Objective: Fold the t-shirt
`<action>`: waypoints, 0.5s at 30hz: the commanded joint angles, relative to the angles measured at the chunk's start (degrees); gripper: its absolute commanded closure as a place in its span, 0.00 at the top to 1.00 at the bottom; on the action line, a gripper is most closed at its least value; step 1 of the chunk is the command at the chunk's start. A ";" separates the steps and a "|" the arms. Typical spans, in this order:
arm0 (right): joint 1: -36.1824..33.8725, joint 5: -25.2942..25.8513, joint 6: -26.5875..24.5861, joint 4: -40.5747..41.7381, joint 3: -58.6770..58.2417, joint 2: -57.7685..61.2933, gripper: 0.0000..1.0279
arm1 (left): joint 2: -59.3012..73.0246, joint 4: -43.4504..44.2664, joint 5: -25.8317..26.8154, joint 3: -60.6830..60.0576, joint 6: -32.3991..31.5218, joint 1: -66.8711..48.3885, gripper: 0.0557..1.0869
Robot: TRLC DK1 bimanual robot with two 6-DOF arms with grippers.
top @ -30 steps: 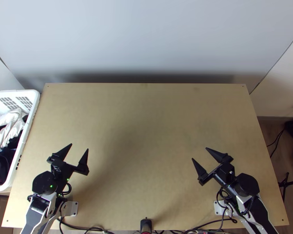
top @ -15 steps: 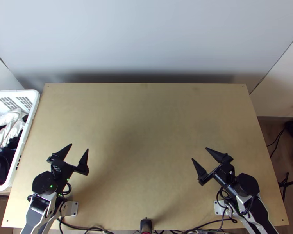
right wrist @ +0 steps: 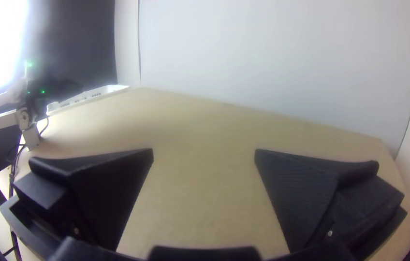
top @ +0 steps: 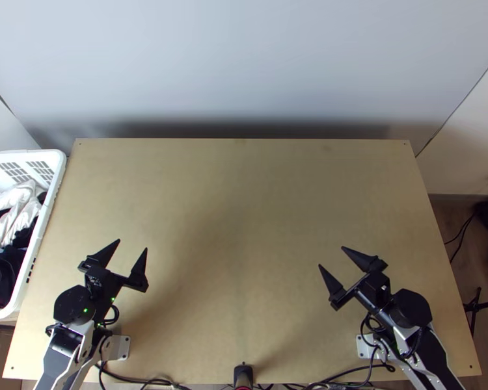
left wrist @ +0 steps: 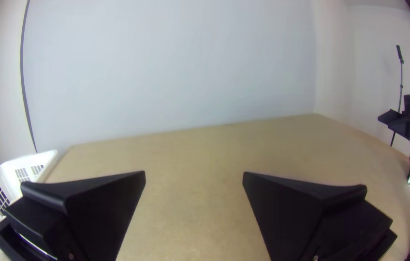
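In the top view my left gripper (top: 133, 246) is open over the near left part of the wooden table (top: 237, 195). My right gripper (top: 331, 256), also open, is over the near right part. Several garments, white and dark, lie bunched in a white basket at the left; whether a t-shirt (top: 24, 211) is among them I cannot tell. In the left wrist view the left gripper (left wrist: 194, 175) has bare wood between its spread fingers. The right wrist view shows the right gripper (right wrist: 204, 152) likewise spread, holding nothing.
The white basket (top: 56, 188) stands against the table's left edge. Black cables (top: 140, 379) run along the near edge, where a small dark device (top: 243, 376) sits at the middle. A pale wall (top: 244, 65) rises behind the far edge.
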 commanded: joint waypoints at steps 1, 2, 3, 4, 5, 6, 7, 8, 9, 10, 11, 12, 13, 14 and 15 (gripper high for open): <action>-0.54 3.81 -1.39 1.33 0.11 -0.14 0.95 | 0.01 0.01 0.01 0.01 0.02 0.01 0.95; -2.74 3.72 -1.66 1.51 0.11 -0.14 0.95 | 0.01 0.01 0.01 0.01 0.02 0.01 0.95; -4.06 3.63 -0.69 1.51 0.11 -0.06 0.95 | 0.01 0.01 0.01 0.01 0.02 0.01 0.95; -4.06 3.72 -0.51 1.59 0.11 -0.06 0.95 | 0.01 0.01 0.01 0.01 0.02 0.01 0.95; -3.53 3.72 -0.60 1.68 0.11 0.03 0.95 | 0.01 0.01 0.01 0.01 0.02 0.01 0.95; -3.53 3.81 -0.69 2.30 0.19 0.03 0.95 | 0.01 0.01 0.01 0.01 0.02 0.01 0.95; -3.88 4.43 -0.78 3.00 0.37 -0.06 0.95 | 0.01 0.01 0.01 0.01 0.02 0.01 0.95; -4.76 5.66 -0.87 4.23 0.55 -0.06 0.95 | 0.01 0.01 0.01 0.01 0.02 0.01 0.95; -5.82 6.10 -1.04 5.46 0.90 -0.06 0.95 | 0.01 0.01 0.01 0.01 0.02 0.01 0.95; -7.05 6.01 -1.22 6.43 1.51 -0.06 0.95 | 0.01 0.01 0.01 0.01 0.02 0.01 0.95; -8.10 6.01 -1.22 7.04 2.22 0.03 0.95 | 0.01 0.01 0.01 0.01 0.02 0.01 0.95; -8.37 6.01 -1.22 7.22 2.92 0.12 0.95 | 0.01 0.01 0.01 0.01 0.02 0.01 0.95; -8.37 6.01 -1.22 7.13 3.71 0.30 0.95 | 0.01 0.01 0.01 0.01 0.02 0.01 0.95; -8.37 6.10 -1.22 6.87 4.68 0.82 0.95 | 0.01 0.01 0.01 0.01 0.02 0.01 0.95; -8.37 6.10 -1.22 6.78 5.82 1.97 0.95 | 0.01 0.01 0.01 0.01 0.02 0.01 0.95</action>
